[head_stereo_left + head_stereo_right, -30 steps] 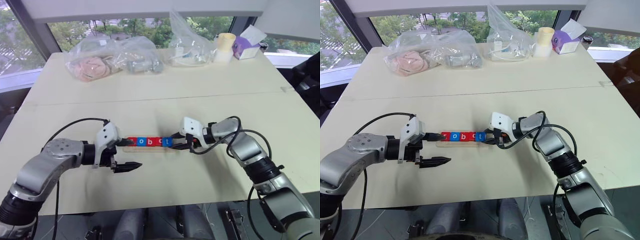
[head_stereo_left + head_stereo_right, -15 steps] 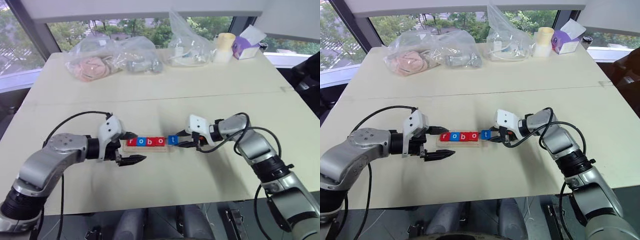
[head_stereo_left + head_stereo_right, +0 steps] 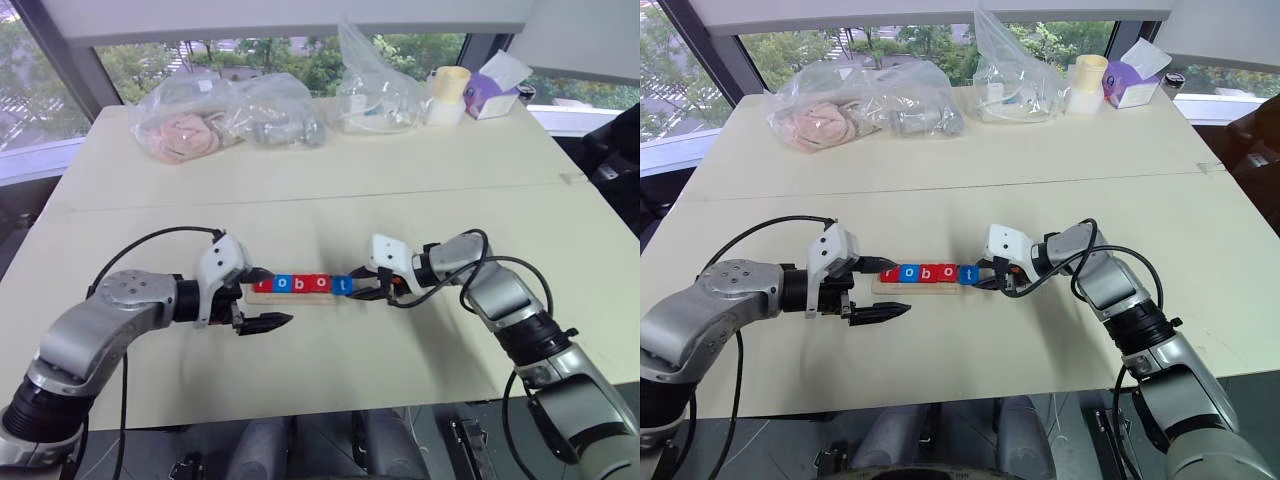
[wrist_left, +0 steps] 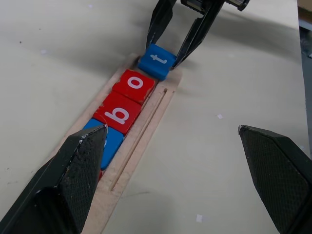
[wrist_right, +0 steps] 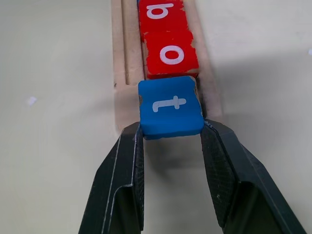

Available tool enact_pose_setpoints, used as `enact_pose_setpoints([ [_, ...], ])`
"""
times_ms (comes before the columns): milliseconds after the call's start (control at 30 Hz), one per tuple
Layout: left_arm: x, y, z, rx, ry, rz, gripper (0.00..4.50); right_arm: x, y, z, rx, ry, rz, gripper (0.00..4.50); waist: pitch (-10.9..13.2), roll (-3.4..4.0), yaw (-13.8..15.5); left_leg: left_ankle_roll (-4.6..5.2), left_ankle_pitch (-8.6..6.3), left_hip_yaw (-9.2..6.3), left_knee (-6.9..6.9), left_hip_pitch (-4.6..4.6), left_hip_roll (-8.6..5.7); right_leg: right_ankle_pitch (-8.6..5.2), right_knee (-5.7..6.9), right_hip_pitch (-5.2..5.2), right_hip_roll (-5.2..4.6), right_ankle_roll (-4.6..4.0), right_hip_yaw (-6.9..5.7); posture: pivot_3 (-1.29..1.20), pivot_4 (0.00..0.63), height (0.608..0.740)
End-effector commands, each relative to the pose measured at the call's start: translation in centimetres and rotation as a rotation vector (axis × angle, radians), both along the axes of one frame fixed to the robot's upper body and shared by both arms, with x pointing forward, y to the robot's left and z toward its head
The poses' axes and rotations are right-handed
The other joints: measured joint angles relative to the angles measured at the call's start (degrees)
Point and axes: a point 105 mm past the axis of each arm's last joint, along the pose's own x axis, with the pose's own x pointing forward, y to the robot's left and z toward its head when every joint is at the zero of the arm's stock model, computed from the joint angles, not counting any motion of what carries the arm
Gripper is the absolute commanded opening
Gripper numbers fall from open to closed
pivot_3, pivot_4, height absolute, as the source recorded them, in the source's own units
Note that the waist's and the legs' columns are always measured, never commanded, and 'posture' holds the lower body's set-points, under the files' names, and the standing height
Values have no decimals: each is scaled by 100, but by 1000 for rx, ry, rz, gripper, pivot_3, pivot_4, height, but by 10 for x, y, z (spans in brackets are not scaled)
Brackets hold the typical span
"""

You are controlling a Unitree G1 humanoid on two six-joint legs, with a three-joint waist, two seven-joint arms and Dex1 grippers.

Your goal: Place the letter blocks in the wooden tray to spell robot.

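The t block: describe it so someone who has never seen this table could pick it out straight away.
On the pale table, near its front edge, lies the wooden tray with a row of red and blue letter blocks. The t block sits at the row's end nearest the right gripper, whose fingers clamp it. It is blue beside the red o block, and not yet flat in the recess.

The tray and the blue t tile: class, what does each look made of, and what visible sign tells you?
Tray: pale, unvarnished-looking wood, with faint grain and a routed groove.
Blue t tile: probably painted wood or dense foam; matte colour, white printed letter, slightly chipped edge.
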Motion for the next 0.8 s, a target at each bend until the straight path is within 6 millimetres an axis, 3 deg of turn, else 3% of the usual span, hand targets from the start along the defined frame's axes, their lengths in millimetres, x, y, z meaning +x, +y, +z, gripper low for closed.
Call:
enact_pose_setpoints([
  [33,0,1,6,-8,-38,2,4500,1,8,5,4,-23,34,1081,0,0,0,0,0,0,0,0,0,0,0,0,0,0,0,0,150,740],
  [533,1,5,-8,-9,-36,26,4500,0,20,8,48,21,22,1081,0,0,-6,0,0,0,-2,4,0,0,1,0,1,0,1,0,150,740],
  [700,2,5,-8,-6,-42,24,4500,4,24,14,79,-17,3,3538,0,0,-3,0,0,0,-3,3,0,0,2,0,1,0,1,0,150,740],
  [800,2,5,-6,-5,-44,24,4500,9,22,29,133,-60,-31,3538,0,0,9,0,0,0,-2,3,0,0,2,0,1,0,2,0,150,740],
])
